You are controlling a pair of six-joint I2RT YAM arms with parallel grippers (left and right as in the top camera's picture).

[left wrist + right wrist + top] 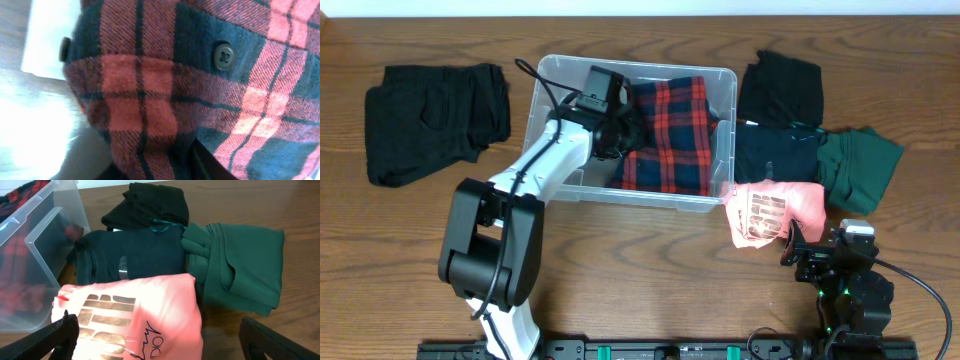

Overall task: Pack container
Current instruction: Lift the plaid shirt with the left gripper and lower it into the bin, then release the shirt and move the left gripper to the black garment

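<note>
The clear plastic container (620, 195) stands at the table's middle back, and its wall shows in the right wrist view (40, 235). A red and dark plaid shirt (670, 130) lies inside it. My left gripper (620, 135) is down in the container at the shirt's left edge. In the left wrist view the plaid cloth (200, 100) fills the frame and a fold sits between the fingers (150, 170). My right gripper (810, 250) is open just in front of a folded pink shirt (770, 210); the pink shirt (130, 310) lies on the table beyond its spread, empty fingers (165, 340).
A folded black garment (435, 120) lies left of the container. To the right lie a dark navy shirt (775, 155), a green garment (860, 165) and a black one (780, 85). All three show in the right wrist view: navy (130, 255), green (240, 270), black (150, 205).
</note>
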